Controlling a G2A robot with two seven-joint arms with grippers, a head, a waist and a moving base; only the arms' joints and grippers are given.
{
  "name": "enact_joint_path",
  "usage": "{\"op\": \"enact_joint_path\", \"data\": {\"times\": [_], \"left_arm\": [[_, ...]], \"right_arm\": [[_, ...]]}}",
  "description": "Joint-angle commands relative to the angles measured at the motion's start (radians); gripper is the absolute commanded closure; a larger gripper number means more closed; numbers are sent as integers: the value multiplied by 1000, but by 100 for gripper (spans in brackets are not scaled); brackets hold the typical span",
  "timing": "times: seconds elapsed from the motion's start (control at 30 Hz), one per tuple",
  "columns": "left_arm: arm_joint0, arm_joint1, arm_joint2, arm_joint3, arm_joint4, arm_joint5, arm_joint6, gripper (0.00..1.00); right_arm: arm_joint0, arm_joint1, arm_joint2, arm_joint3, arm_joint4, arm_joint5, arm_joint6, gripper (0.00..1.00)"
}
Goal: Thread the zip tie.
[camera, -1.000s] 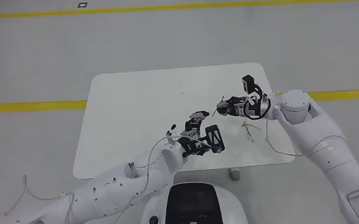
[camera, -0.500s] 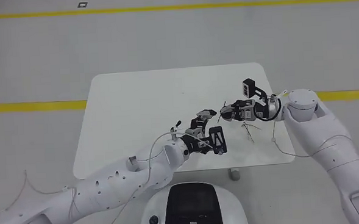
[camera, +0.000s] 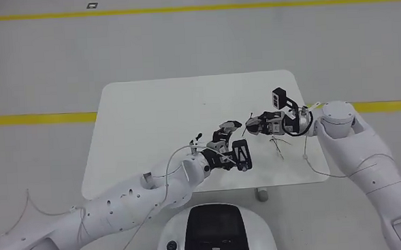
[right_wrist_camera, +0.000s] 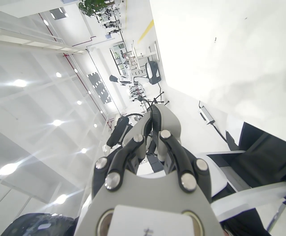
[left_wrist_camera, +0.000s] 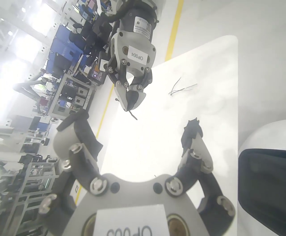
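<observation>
The right claw (left_wrist_camera: pixel 130 106) pinches a zip tie (left_wrist_camera: pixel 133 115) above the table (camera: pixel 153 127); the left claw (left_wrist_camera: pixel 134 125) gapes wide and empty just beside it.

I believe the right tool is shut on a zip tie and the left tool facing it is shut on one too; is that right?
Not quite. The left tool is open, not shut on a zip tie, as the left wrist view shows. The right tool is indeed shut on a zip tie, and the left tool does face it.
</observation>
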Motion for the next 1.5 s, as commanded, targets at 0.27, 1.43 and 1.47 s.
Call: {"op": "enact_joint_path", "data": {"times": [0.27,1.43,1.47], "left_arm": [[-15,1,6,10,0,-16,-7,40],[-22,-5,24,26,0,7,-33,75],[-22,-5,24,26,0,7,-33,76]], "right_arm": [[-22,0,3,-38,-10,9,-14,100],[-3,-14,-23,-32,-30,31,19,100],[-3,-14,-23,-34,-31,31,18,100]]}}
